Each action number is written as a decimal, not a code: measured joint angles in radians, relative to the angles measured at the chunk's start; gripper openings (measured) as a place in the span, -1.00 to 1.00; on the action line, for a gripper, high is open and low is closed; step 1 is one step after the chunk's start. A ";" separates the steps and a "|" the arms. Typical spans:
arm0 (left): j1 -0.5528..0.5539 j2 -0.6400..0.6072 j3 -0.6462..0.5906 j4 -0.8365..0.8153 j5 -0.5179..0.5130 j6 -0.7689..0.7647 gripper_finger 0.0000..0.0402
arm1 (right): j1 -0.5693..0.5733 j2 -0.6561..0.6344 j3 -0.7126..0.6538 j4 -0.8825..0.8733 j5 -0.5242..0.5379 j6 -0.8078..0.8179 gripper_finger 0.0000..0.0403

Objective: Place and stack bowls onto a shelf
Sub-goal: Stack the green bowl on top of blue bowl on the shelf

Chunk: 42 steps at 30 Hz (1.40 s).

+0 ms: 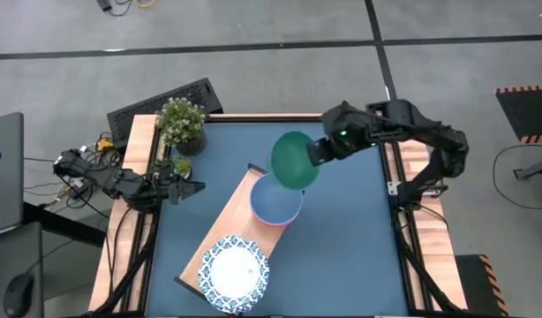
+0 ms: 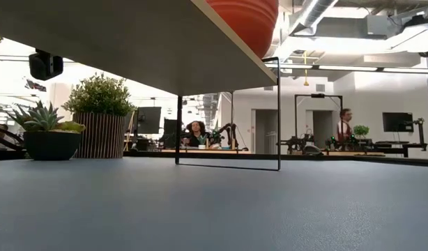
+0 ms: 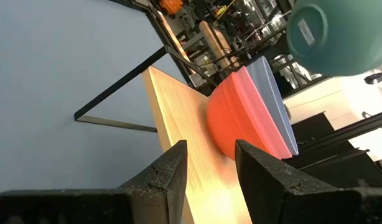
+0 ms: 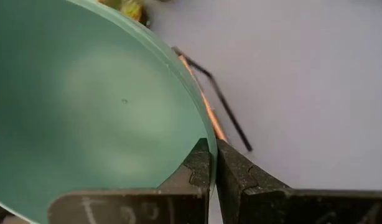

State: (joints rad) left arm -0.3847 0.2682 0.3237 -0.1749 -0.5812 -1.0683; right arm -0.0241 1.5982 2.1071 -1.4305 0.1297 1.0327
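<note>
At the left edge of the high view, the left claw waited with its fingers parted and nothing between them, beside the small potted plants, while the blue-and-white bowl sat at the lower-centre end of the shelf. At centre, the grey-blue bowl lay nested in the red bowl on the shelf's upper end. Just above and right of that stack, the right claw was clenched on the rim of the teal-green bowl, held tilted; the step would be done well by levelling the bowl, centring it over the stack and lowering it fully before release.
</note>
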 joint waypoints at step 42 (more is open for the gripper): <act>0.000 0.000 0.000 -0.001 0.000 0.004 -0.40 | 0.033 0.257 0.095 -0.103 -0.185 -0.099 -0.62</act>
State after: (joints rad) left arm -0.3847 0.2684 0.3237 -0.1754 -0.5813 -1.0640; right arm 0.0093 1.8549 2.2017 -1.5333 -0.0555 0.9333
